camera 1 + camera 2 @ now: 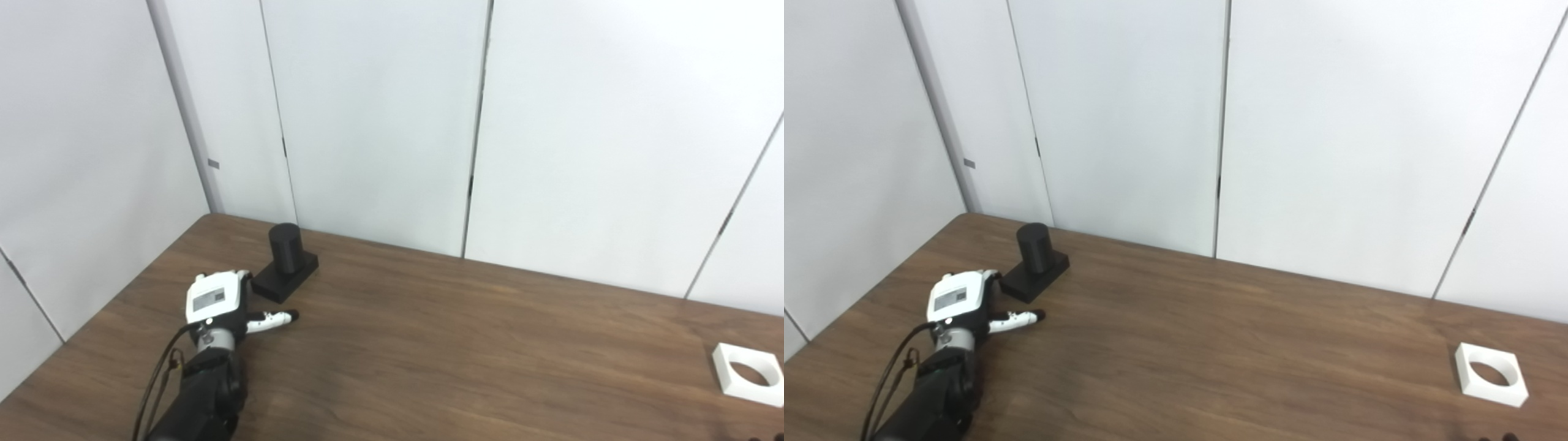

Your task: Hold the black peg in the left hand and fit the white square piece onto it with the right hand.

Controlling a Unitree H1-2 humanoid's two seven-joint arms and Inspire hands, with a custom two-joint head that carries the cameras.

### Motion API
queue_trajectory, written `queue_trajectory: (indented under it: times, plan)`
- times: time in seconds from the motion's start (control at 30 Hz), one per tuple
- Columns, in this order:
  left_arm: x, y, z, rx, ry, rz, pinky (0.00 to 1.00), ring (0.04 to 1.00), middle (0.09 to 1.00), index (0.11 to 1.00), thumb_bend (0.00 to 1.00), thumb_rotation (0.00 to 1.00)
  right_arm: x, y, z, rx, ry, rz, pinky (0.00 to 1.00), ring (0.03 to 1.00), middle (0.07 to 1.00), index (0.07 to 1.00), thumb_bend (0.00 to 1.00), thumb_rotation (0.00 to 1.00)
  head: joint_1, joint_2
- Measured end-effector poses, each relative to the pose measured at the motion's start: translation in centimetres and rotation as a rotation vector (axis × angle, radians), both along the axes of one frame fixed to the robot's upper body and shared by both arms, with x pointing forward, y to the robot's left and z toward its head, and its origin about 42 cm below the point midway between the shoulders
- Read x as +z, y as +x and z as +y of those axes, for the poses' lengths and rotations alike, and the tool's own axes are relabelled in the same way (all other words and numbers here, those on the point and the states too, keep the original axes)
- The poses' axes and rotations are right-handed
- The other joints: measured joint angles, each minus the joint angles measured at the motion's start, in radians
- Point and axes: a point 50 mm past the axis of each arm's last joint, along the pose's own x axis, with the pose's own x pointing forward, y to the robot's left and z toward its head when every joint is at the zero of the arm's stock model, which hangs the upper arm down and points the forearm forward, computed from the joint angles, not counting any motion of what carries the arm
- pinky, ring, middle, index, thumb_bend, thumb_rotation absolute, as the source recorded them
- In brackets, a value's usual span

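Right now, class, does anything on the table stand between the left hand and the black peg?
Nothing visible does. The left hand sits just short of the black peg, beside its square base, with only bare table between them.

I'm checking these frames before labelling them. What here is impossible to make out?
- Left hand: its fingers, apart from the thumb, are hidden behind its white back in both views; contact with the black cylindrical peg on its square base is unclear.
- Right hand: only dark tips at the bottom edge of the right eye view; state unknown.
- White square piece with a round hole: its inner fit is too small to judge.
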Motion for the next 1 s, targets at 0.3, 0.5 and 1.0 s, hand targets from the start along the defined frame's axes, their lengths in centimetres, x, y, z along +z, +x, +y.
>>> queue_trajectory:
  times: [0.3, 0.5, 1.0]
  plan:
    - [-0.7, 1.3, 0.8, 0.038, 0.018, 0.031, 0.95, 0.891, 0.867, 0.812, 1.00, 0.72, 0.0, -0.1, 0.1, -0.003, -0.017, 0.001, 1.00, 1.000, 0.935, 0.985, 0.72, 0.95, -0.003, 0.002]
    - [-0.5, 2.1, 0.7, 0.043, 0.037, 0.008, 0.93, 0.884, 0.860, 0.802, 1.00, 0.72, 0.0, -0.1, 0.1, -0.002, -0.017, 0.000, 1.00, 1.000, 0.934, 0.986, 0.71, 0.96, -0.006, 0.005]
    - [0.7, 3.8, 0.6, 0.053, 0.025, -0.022, 0.89, 0.859, 0.819, 0.730, 0.88, 0.64, 0.1, -0.2, 0.3, -0.004, -0.026, 0.000, 1.00, 1.000, 0.937, 0.991, 0.68, 0.98, -0.015, 0.008]
